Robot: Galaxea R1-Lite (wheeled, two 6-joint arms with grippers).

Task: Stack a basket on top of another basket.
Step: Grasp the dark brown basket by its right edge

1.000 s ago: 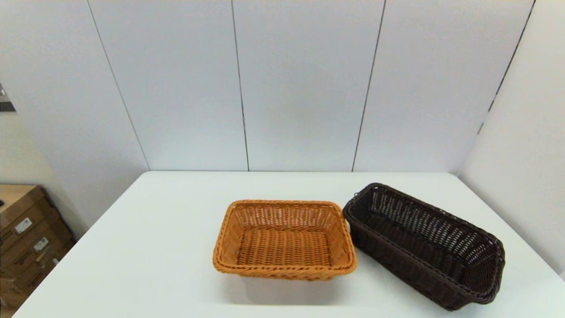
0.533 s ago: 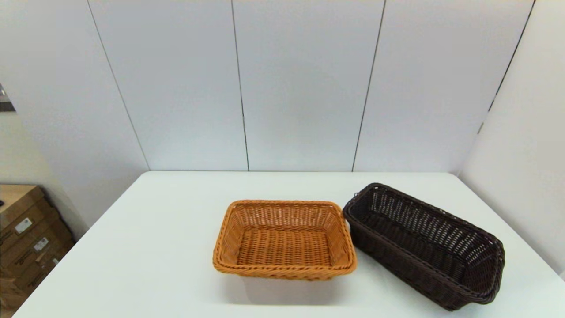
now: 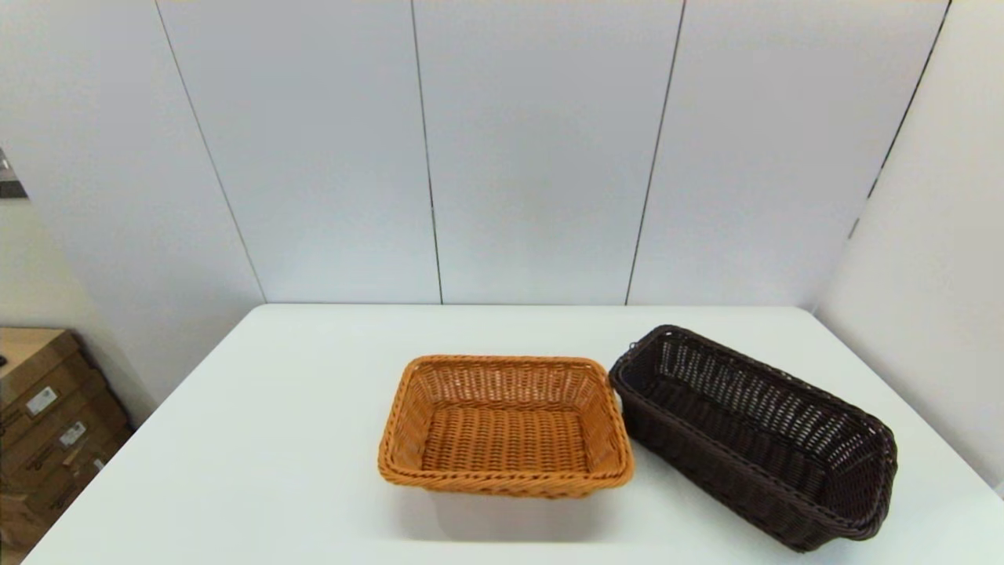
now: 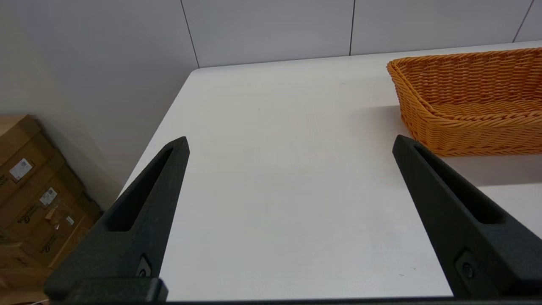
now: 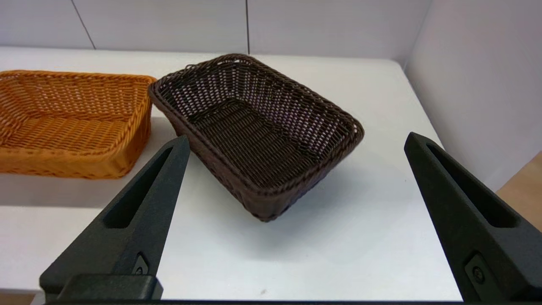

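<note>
White wall panels close in behind and to the right of a white bench (image 3: pixel 274 439), with cardboard boxes (image 3: pixel 47 424) stacked off its left side. Both baskets sit on the bench, neither one stacked. The dark brown basket (image 5: pixel 258 131) lies straight ahead of the right tool (image 5: pixel 296 142), framed between its two black fingers (image 5: pixel 139 199), turned at an angle to the bench edge and resting flat, mouth up. Those fingers are spread wide, holding nothing, hovering short of the basket over bare bench. The orange-tan basket (image 3: pixel 506 424) stands beside the dark one, off toward the left-hand finger of the right tool, their near corners touching or all but. Over to the left tool (image 4: pixel 290 144): also spread wide and empty, pulled back above open bench, with the orange-tan basket ahead and off beyond its right finger.
</note>
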